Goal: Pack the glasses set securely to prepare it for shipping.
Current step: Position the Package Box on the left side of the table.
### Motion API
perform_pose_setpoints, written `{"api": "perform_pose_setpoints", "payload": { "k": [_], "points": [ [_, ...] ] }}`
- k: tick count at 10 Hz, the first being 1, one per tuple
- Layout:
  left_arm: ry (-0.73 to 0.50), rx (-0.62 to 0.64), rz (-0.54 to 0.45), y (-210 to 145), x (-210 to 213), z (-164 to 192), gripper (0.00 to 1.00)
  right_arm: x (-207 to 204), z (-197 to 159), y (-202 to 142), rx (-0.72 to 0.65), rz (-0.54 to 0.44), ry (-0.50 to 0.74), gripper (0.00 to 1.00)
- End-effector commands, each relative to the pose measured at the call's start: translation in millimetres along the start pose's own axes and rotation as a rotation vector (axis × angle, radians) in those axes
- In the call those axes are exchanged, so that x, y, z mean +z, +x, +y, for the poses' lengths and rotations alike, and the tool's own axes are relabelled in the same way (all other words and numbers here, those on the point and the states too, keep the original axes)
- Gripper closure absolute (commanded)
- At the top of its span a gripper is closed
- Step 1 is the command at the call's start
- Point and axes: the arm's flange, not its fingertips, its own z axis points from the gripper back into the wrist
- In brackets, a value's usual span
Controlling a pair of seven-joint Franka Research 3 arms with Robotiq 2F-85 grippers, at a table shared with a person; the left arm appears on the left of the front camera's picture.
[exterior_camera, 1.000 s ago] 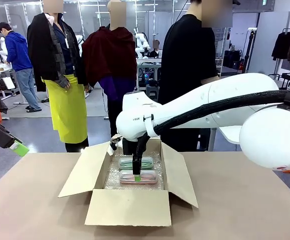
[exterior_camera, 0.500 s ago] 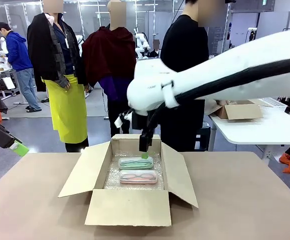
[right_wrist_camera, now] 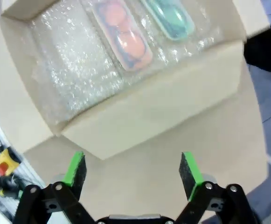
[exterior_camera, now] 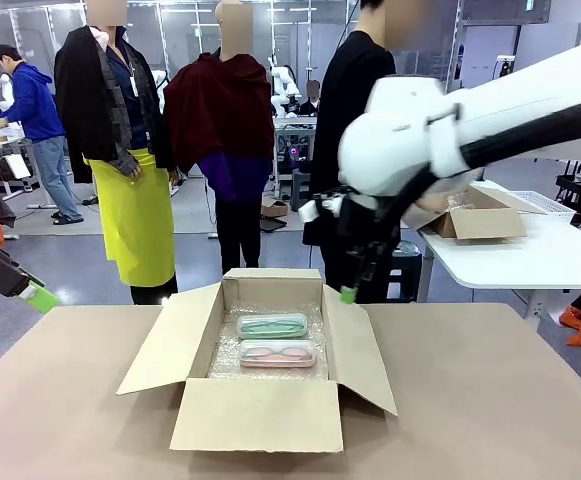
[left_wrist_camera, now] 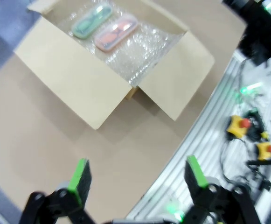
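Observation:
The mint green glasses case (exterior_camera: 272, 325) and the pale pink glasses case (exterior_camera: 277, 353) lie side by side on bubble wrap (exterior_camera: 228, 355) inside the open cardboard box (exterior_camera: 255, 415). Neither gripper touches them. My right gripper (exterior_camera: 348, 290) hangs open and empty above the box's right flap. Its wrist view looks down past its spread fingers (right_wrist_camera: 187, 169) at the pink case (right_wrist_camera: 122, 39) and mint case (right_wrist_camera: 170, 18). My left gripper (left_wrist_camera: 137, 175) is open and empty, off to the table's left (exterior_camera: 32, 292), with both cases far from it, the mint case (left_wrist_camera: 91, 21) beside the pink one (left_wrist_camera: 116, 33).
All four box flaps are folded outward. A person in black (exterior_camera: 360, 90) stands behind the box at the far side. A second table at the right holds a small cardboard box (exterior_camera: 480, 220). Yellow stop buttons (left_wrist_camera: 240, 126) sit on the robot's base by the table's near edge.
My right gripper has risen out of the box, away from the pink case, and swung up and to the right. Both cases stay where they lay. The left arm has not moved.

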Motion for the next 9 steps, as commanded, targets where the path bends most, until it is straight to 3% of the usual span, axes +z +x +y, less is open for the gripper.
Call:
{"api": "perform_pose_setpoints", "payload": {
  "k": [1, 5, 7, 9],
  "points": [
    [-0.002, -0.004, 0.003, -1, 1, -1, 0.00, 1, 15, -72, -0.105, -0.115, -0.021, 0.00],
    [-0.002, -0.004, 0.003, -1, 1, -1, 0.00, 10, 35, -185, -0.263, -0.283, -0.047, 0.00],
    [-0.002, -0.004, 0.003, -1, 1, -1, 0.00, 16, 41, -221, -0.330, -0.280, -0.073, 0.00],
    [-0.002, -0.004, 0.003, -1, 1, -1, 0.00, 9, 37, -235, -0.379, -0.276, -0.080, 0.00]
  ]
}}
